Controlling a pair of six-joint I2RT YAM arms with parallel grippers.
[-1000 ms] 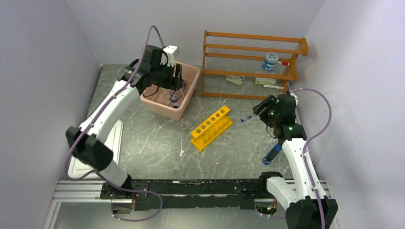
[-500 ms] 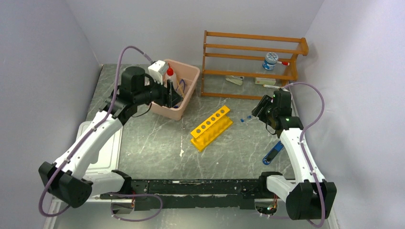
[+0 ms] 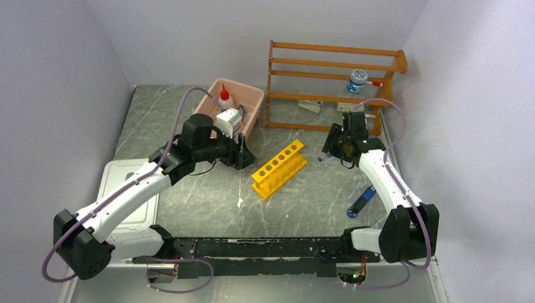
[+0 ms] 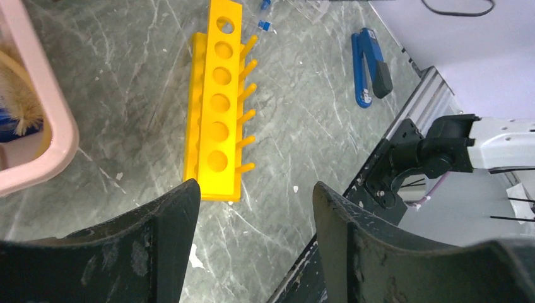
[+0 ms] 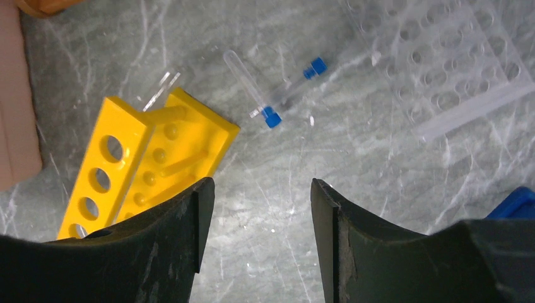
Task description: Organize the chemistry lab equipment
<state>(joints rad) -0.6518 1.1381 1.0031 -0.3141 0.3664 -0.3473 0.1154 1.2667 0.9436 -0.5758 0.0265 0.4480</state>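
Top external view: the yellow holed rack (image 3: 279, 169) lies diagonally mid-table, with two blue-capped tubes (image 5: 255, 91) loose on the table just past its far end, in no hole. Change: the left gripper (image 4: 255, 189) has come out of the pink tub (image 3: 255, 104) and swung across to hover near the rack's near end, jaws apart, nothing between them. The right gripper (image 5: 260, 186) has come down over the tubes, also apart and empty. Likely the tub drop-off is done and the rack and tubes are next. A red-capped squeeze bottle (image 3: 224, 99) stands in the tub. The rack is hard glossy plastic with a row of round holes and pegs sticking out one side. The tubes are thin, clear and round, so they probably roll. The tub is smooth with a rounded rim. The table (image 3: 202, 183) is flat, grey and marbled. A clear holed tray (image 5: 454, 69) lies near the tubes, barely visible.
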